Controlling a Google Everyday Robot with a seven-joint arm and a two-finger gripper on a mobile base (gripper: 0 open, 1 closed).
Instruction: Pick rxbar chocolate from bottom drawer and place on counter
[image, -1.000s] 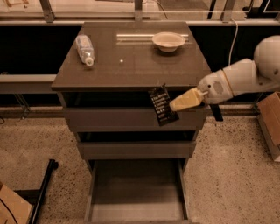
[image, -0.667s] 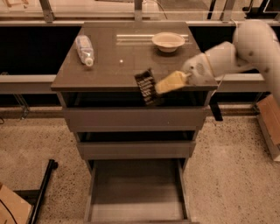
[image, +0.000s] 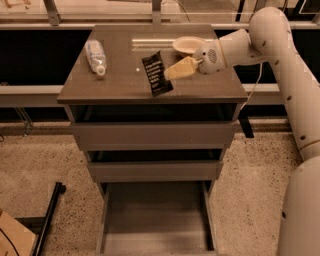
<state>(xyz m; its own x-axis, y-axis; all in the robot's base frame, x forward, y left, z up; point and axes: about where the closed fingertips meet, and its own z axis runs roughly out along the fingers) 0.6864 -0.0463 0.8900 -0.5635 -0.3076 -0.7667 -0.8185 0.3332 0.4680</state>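
The rxbar chocolate (image: 157, 73), a flat black bar with pale lettering, is over the middle of the counter (image: 120, 82), tilted on end. My gripper (image: 172, 73) comes in from the right and is shut on the bar's right edge, its tan fingers (image: 181, 68) against the wrapper. I cannot tell whether the bar touches the counter top. The bottom drawer (image: 155, 222) stands pulled open below, its grey floor bare.
A clear plastic bottle (image: 95, 56) lies on the counter's left side. A pale bowl (image: 188, 44) sits at the counter's back right, just behind my wrist. The two upper drawers (image: 152, 135) are slightly open. A black bar (image: 47, 220) lies on the speckled floor at left.
My gripper has carried the bar up and leftward, from in front of the top drawer's right side to above the middle of the counter.
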